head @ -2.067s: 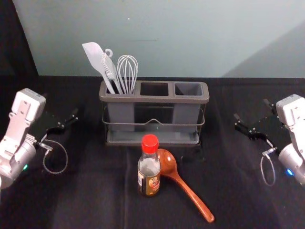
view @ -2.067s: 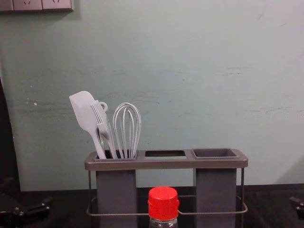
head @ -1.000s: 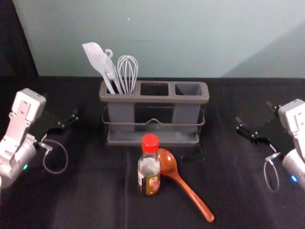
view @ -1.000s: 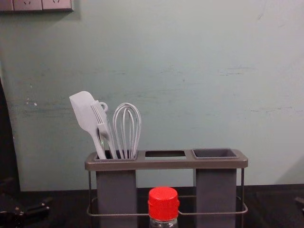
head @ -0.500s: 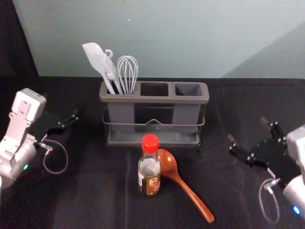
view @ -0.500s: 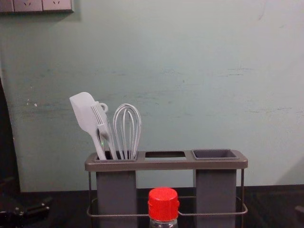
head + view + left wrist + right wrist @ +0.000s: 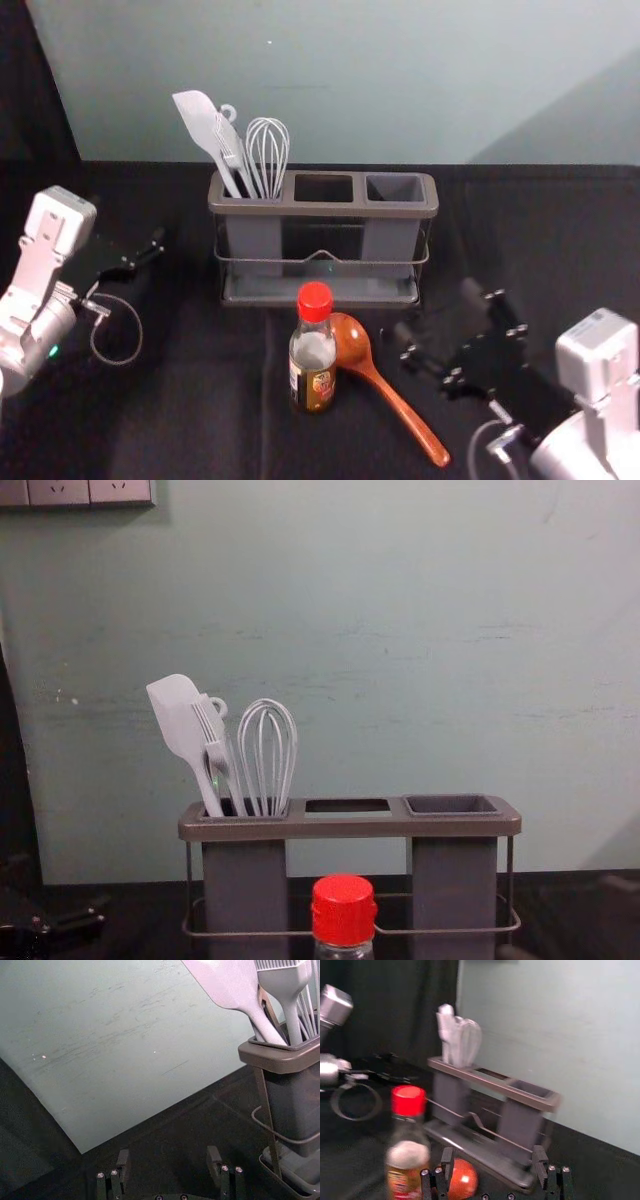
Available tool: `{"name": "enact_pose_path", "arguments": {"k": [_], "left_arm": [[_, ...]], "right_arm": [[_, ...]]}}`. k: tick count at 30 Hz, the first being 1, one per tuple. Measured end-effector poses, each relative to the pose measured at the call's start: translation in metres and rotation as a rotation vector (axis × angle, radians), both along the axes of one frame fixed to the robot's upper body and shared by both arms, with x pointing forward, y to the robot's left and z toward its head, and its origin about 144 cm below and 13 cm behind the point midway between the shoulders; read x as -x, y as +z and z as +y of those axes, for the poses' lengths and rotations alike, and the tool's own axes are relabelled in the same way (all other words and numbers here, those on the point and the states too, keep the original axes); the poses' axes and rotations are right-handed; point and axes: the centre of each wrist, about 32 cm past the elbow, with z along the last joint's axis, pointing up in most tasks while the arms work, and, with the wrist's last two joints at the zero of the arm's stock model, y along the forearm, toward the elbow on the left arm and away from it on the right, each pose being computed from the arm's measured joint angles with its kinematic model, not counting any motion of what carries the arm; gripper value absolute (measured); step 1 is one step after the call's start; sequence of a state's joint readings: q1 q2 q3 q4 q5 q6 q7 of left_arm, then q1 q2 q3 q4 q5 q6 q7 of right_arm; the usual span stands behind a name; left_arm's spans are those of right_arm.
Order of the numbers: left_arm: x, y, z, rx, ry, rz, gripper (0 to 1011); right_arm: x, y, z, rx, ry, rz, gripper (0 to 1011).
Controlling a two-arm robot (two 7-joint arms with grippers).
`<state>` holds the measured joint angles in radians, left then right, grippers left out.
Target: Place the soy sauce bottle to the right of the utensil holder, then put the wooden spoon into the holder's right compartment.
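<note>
The right pincer [image 7: 437, 314], spread apart, is right of the wooden spoon [image 7: 393, 400]. The soy sauce bottle [image 7: 313, 350], label [image 7: 312, 387] illegible, stands before the utensil holder [image 7: 322, 208]. The left pincer [image 7: 128, 222], parked at left, gapes.

The table [image 7: 190, 430] had a black cloth [image 7: 215, 350] over it, kinda wrinkled, with a faint crease [image 7: 262, 430] running toward the front edge. Grey utensil holder [image 7: 323, 208] stood near the back edge, around the middle and pretty much lined up with it. The red-capped soy sauce bottle [image 7: 313, 365] stood upright on the front-edge side of the holder. Wooden spoon [image 7: 399, 405] lay with its bowl right by the bottle and its handle angled toward the front right corner. Couldn't tell if those two touched, tbh.
</note>
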<state>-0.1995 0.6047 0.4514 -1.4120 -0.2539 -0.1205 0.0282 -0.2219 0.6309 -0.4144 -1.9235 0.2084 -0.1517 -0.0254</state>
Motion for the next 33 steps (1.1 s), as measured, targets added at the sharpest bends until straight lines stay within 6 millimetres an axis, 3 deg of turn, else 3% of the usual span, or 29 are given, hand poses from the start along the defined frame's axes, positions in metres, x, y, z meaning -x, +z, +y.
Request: {"name": "enact_pose_path", "arguments": {"k": [13,25,33], "left_arm": [[0.0,0.0,0.0,0.0,0.0,0.0,1000],[0.0,0.0,0.0,0.0,0.0,0.0,1000],[0.0,0.0,0.0,0.0,0.0,0.0,1000]], "right_arm": [[0.0,-0.001,0.04,-0.125,0.177,0.039,1002],[-0.036,0.0,0.065,-0.186,0.236,0.104,1002],[-0.047,-0.002,0.075,-0.183,0.251,0.103,1002]]}}
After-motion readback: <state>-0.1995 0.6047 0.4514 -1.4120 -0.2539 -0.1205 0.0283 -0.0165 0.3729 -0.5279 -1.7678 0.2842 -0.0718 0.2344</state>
